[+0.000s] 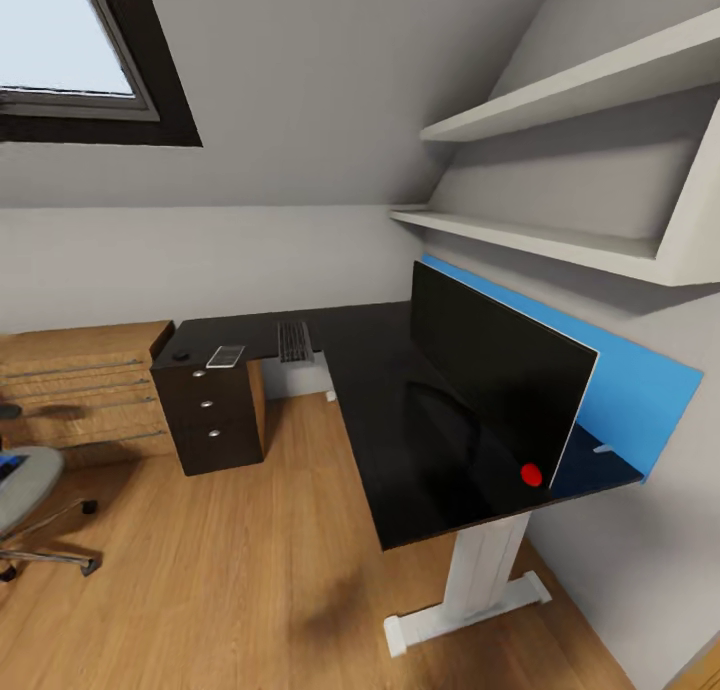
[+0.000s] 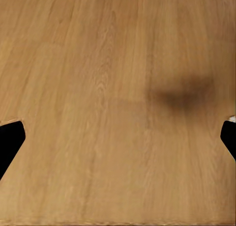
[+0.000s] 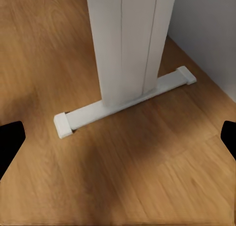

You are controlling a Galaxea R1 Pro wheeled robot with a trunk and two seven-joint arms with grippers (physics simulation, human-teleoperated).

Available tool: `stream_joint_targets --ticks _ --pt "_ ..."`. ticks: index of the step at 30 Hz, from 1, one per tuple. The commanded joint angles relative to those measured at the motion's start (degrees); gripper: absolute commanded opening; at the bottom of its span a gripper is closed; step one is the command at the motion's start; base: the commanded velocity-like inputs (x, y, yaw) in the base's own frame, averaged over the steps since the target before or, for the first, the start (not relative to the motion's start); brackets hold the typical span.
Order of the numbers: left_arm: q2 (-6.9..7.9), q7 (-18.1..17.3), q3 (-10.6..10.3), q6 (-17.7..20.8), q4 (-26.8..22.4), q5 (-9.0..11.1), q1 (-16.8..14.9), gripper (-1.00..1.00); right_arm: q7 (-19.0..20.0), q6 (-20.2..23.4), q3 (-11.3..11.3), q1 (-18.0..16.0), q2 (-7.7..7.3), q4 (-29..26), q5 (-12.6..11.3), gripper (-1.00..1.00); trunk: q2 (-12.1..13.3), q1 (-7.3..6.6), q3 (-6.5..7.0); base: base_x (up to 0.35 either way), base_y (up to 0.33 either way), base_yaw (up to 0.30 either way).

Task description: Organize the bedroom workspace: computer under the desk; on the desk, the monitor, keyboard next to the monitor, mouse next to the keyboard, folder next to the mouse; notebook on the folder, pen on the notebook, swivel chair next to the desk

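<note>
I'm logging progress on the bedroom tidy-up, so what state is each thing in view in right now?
monitor: upright on the desk, screen dark.
keyboard: flat on the desk's far wing, well apart from the monitor.
desk: drawers shut.
swivel chair: away from the desk, something blue on its seat.
left tool: open, empty, over bare floor.
right tool: open, empty, facing the desk's white leg.

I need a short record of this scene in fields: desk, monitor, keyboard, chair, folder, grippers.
desk: L-shaped, black top, white leg
monitor: upright on the desk, by the blue panel
keyboard: on the desk's far wing, apart from the monitor
chair: at the picture's left edge, away from the desk
folder: blue, on the chair seat
grippers: left open; right open
</note>
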Motion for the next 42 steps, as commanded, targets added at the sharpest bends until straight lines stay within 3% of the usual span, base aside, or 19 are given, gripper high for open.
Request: stream_joint_targets --ticks 1,15,17,22,25,37,42 --pt "0.00 -0.51 0.39 0.12 0.08 0.19 -0.05 1.00 0.08 -0.19 0.07 -0.05 0.00 0.12 -0.30 1.00 -0.05 -0.03 -0.12 -0.254 -0.186 0.239" --pt "-0.02 -0.99 0.39 -0.96 0.08 0.15 0.73 1.00 0.07 -0.14 0.17 -0.05 0.00 0.07 -0.23 1.00 -0.05 -0.03 -0.90 -0.255 -0.201 0.238" --pt "-0.02 -1.28 0.37 -2.39 0.08 0.14 1.23 1.00 0.07 -0.14 0.16 -0.05 0.00 0.07 -0.22 1.00 -0.05 -0.03 -1.01 -0.255 -0.204 0.229" --pt "-0.05 -3.16 0.32 -10.45 0.08 0.12 5.24 1.00 0.12 -0.17 0.19 -0.05 0.00 0.06 -0.15 1.00 -0.05 -0.03 -1.28 -0.255 -0.204 0.182" --pt "-0.08 -3.80 0.31 -12.35 0.08 0.11 6.77 1.00 0.20 -0.20 0.17 -0.05 0.00 0.06 -0.13 1.00 -0.05 -0.03 -1.39 -0.223 -0.173 0.101" --pt "-2.32 -3.76 0.23 -12.34 0.03 0.12 7.84 1.00 0.25 -0.22 0.14 -0.05 0.02 0.06 -0.11 1.00 -0.05 -0.03 -1.55 -0.048 -0.067 0.084" --pt "-2.58 -3.66 0.15 -11.82 0.00 0.11 7.86 1.00 0.25 -0.23 0.10 -0.05 0.00 0.06 -0.12 1.00 -0.05 -0.03 -1.72 -0.003 -0.243 0.155"
